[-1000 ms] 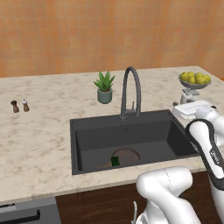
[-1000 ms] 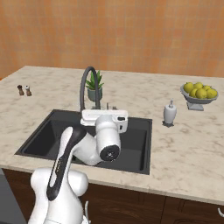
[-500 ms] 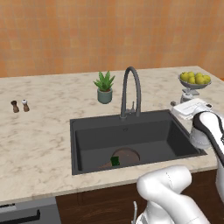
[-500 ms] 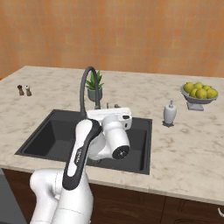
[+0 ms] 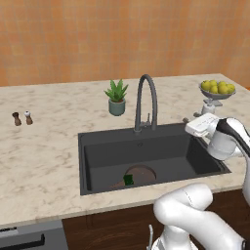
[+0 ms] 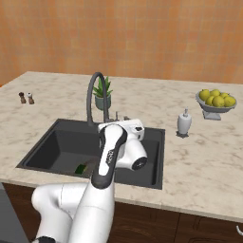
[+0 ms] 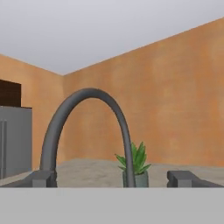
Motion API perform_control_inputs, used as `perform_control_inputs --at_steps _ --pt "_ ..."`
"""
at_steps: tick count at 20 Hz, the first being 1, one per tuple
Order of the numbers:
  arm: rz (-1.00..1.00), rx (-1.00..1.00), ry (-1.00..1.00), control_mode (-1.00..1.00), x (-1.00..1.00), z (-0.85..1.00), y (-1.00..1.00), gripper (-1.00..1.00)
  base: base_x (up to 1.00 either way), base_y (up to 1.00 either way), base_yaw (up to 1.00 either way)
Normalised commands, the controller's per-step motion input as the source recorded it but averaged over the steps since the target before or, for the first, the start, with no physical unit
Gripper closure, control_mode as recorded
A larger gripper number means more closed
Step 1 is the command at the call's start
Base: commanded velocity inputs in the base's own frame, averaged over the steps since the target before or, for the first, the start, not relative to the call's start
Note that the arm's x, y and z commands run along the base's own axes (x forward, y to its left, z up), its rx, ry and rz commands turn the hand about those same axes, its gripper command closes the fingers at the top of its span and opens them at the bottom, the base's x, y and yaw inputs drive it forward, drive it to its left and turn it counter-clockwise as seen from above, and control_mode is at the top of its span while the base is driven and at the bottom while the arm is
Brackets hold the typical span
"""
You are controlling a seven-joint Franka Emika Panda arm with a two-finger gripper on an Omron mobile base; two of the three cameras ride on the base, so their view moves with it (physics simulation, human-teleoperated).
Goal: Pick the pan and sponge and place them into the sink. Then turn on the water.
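Observation:
The black sink [image 5: 93,146] is set into the marble counter, and its dark arched faucet [image 5: 147,100] rises at the back rim. The brown pan [image 5: 141,174] lies on the basin floor near the front. The sponge [image 5: 128,179], green face up, rests on the pan's near edge; it also appears as a green patch, the sponge [image 6: 81,168], left of my arm. My gripper [image 5: 191,117] hovers over the sink's front right part, level with the faucet and pointing at it. Its fingers [image 7: 43,178] stand wide open and empty, with the faucet arch [image 7: 87,113] between them. Water is out of view.
A potted plant [image 5: 116,97] stands just behind the faucet. Salt and pepper shakers [image 5: 22,118] sit far left on the counter. A soap dispenser [image 6: 184,122] and a bowl of lemons [image 6: 217,100] stand to the right. An orange wall backs the counter.
My wrist and forearm have swung around beside the sink while the hand stayed over its front right part, facing the faucet. The jaws stayed open. Pan and sponge have not moved.

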Motion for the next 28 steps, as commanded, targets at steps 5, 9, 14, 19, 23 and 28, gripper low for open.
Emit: perform_control_inputs --at_steps 5,9,14,19,23,28 --pt "0.16 0.0 0.0 -1.0 0.38 -0.33 0.0 -1.0 0.0 0.0 0.0" --pt "0.13 0.0 0.0 -1.0 0.31 -0.24 0.0 -1.0 0.0 0.0 0.0" --pt "0.06 0.0 0.0 -1.0 0.26 -0.24 0.08 -1.0 0.0 0.0 0.0" --pt "0.0 -0.01 0.01 -1.0 0.29 -0.17 0.22 -1.0 0.0 0.0 0.0" --pt "0.0 -0.03 0.0 -1.0 0.28 -0.17 0.32 -1.0 0.0 0.0 0.0" --pt "0.0 -0.01 0.0 -1.0 0.33 -0.18 0.23 -1.0 0.0 0.0 0.0"
